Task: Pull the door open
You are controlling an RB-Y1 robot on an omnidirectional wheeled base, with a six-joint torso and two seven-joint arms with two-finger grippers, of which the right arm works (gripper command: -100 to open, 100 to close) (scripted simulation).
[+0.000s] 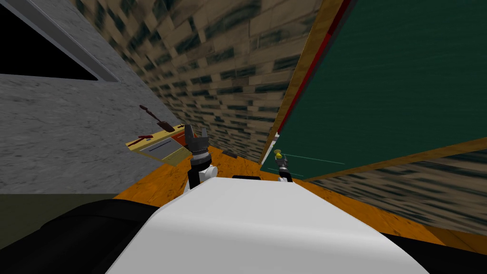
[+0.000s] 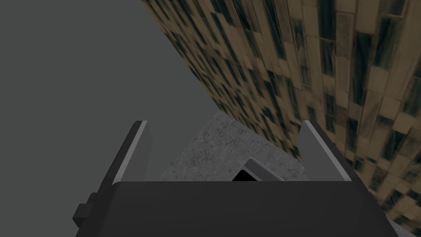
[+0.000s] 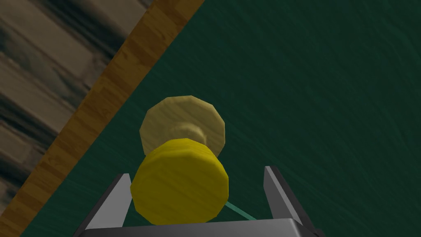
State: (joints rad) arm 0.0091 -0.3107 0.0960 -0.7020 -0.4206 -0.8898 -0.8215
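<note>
A dark green door (image 1: 380,85) in a wooden frame (image 1: 299,81) stands to my right. Its yellow knob (image 1: 278,153) sticks out near the frame edge. My right gripper (image 1: 281,164) is at the knob. In the right wrist view the knob (image 3: 179,183) sits between the open fingers of that gripper (image 3: 195,197), close to one finger (image 3: 111,203), with a gap to the other. Behind the knob I see its pale round base plate (image 3: 183,119) on the door (image 3: 308,82). My left gripper (image 1: 197,135) is raised in front of my chest, open and empty (image 2: 228,152).
A brick-patterned wall (image 1: 223,71) runs ahead, close to the door frame. A grey wall (image 1: 62,128) with a black opening is on the left. A low yellow and orange piece of furniture (image 1: 159,145) stands by it on the orange wooden floor (image 1: 228,166).
</note>
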